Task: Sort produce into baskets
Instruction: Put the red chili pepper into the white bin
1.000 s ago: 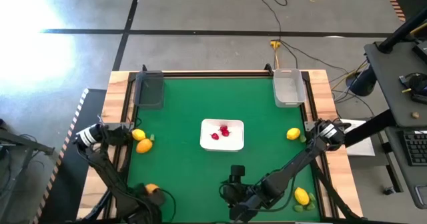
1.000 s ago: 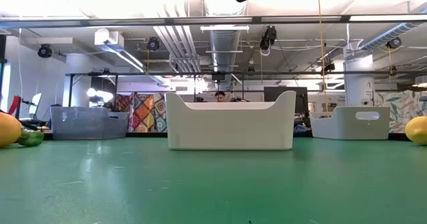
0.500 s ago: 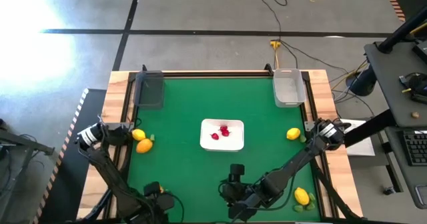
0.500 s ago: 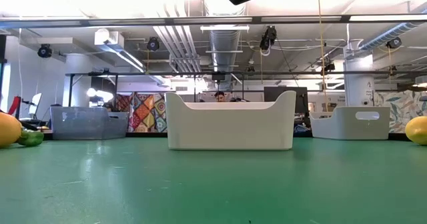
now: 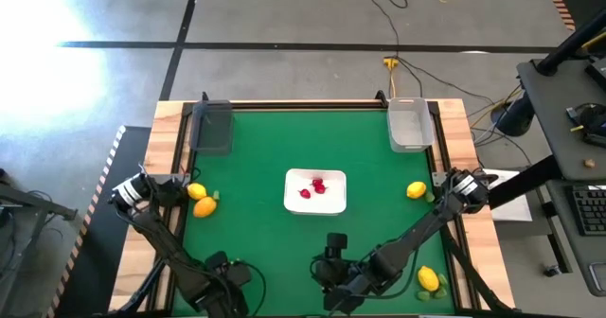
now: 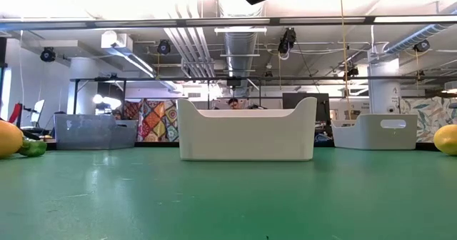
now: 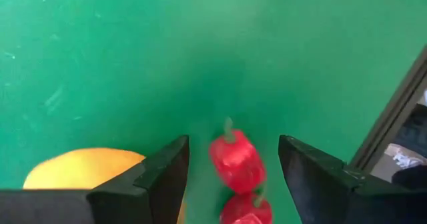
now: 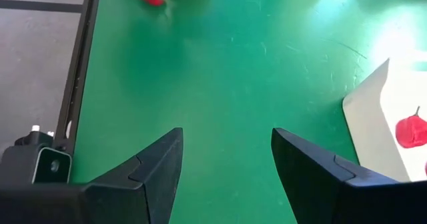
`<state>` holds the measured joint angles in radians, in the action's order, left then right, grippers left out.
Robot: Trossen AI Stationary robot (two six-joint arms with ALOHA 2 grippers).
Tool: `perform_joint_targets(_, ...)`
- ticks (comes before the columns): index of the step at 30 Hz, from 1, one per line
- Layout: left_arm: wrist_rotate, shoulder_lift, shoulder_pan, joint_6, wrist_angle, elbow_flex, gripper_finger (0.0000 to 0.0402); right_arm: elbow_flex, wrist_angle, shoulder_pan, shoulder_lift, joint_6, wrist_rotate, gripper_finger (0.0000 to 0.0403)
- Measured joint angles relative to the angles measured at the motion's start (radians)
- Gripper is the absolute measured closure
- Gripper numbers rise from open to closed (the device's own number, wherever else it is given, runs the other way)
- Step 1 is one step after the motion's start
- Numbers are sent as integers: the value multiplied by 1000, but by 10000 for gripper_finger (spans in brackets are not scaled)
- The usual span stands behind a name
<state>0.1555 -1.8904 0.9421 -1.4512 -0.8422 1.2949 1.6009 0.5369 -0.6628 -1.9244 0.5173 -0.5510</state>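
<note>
Jaws apart, left gripper (image 7: 230,177) straddles red berries (image 7: 235,163), seemingly untouched.

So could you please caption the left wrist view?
Open left claw straddles red berries on green table, orange fruit alongside.

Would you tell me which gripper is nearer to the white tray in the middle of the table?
The right gripper is nearer, just short of the white tray on its near side. The left gripper sits farther off, near the table's front-left edge.
</note>
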Motion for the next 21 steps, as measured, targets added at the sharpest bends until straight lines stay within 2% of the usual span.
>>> perform_joint_targets(8, -30, -2, 2, -10, -5, 0, 188, 0, 1, 0, 0, -1, 0, 181)
perform_joint_targets(14, -58, -5, 10, -103, -2, 0, 187, 0, 3, 0, 0, -1, 1, 181)
perform_joint_targets(21, -90, -65, 15, -128, 50, 0, 187, 0, 4, 0, 0, -1, 2, 181)
